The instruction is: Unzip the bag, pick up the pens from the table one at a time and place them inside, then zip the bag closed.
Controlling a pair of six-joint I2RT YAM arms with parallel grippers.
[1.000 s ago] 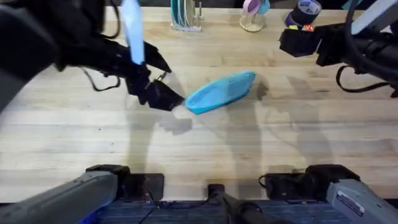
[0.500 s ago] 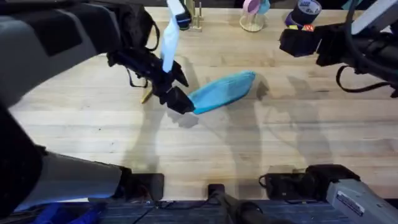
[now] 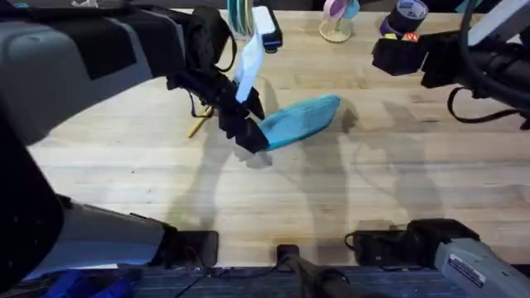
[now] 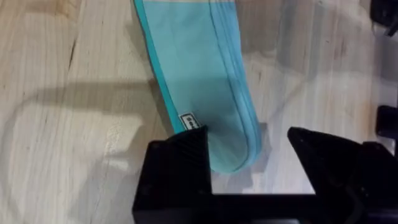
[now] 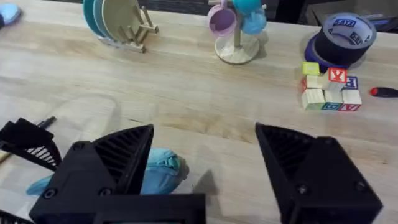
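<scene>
Light blue bag (image 3: 300,121) lies zipped, yellow pen (image 3: 197,127) beside it.

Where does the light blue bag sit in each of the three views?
Overhead: bag mid-table, left gripper at its near-left end.
Left wrist: bag running from the top edge down between the open fingers.
Right wrist: bag behind one finger.
Shared landmark: left gripper.

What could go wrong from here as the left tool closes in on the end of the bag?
The left tool is open around the tapered end of the bag. If it closes on loose fabric rather than the zipper pull, the zipper may not open. Nothing pins the far end, since the right tool hangs open above the table, so the pouch could slide. A pen lies under the left arm and might get knocked.
</scene>
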